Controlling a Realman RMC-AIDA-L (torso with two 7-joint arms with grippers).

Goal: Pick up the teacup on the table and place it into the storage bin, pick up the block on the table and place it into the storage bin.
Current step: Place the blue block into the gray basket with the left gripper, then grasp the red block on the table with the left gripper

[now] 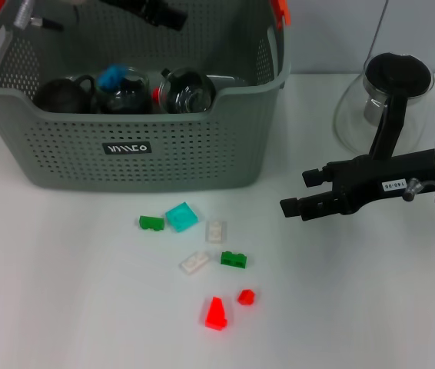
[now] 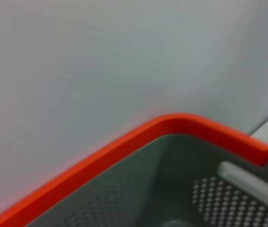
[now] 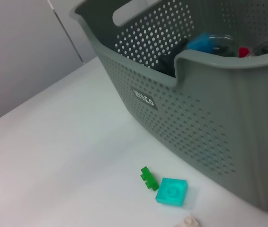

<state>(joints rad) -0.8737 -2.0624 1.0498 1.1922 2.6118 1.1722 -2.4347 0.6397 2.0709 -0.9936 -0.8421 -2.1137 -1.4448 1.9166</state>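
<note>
The grey-green storage bin point(image 1: 148, 146) stands at the back left of the table, and the right wrist view shows its labelled wall point(image 3: 195, 113). Inside it lie dark glass teacups point(image 1: 187, 91) and a blue block point(image 1: 113, 75). Loose blocks lie on the table in front of it: a teal one point(image 1: 181, 217) point(image 3: 172, 191), a green one point(image 1: 151, 223) point(image 3: 148, 178), another green one point(image 1: 233, 260), two clear ones point(image 1: 215, 231) and two red ones point(image 1: 216, 314). My right gripper point(image 1: 298, 192) hovers open and empty, to the right of the blocks. My left gripper point(image 1: 156, 11) hangs over the bin's back.
A glass teapot point(image 1: 386, 100) with a black handle stands at the back right, just behind my right arm. The left wrist view shows the bin's orange handle rim point(image 2: 138, 142), its grey-green inside and a grey wall.
</note>
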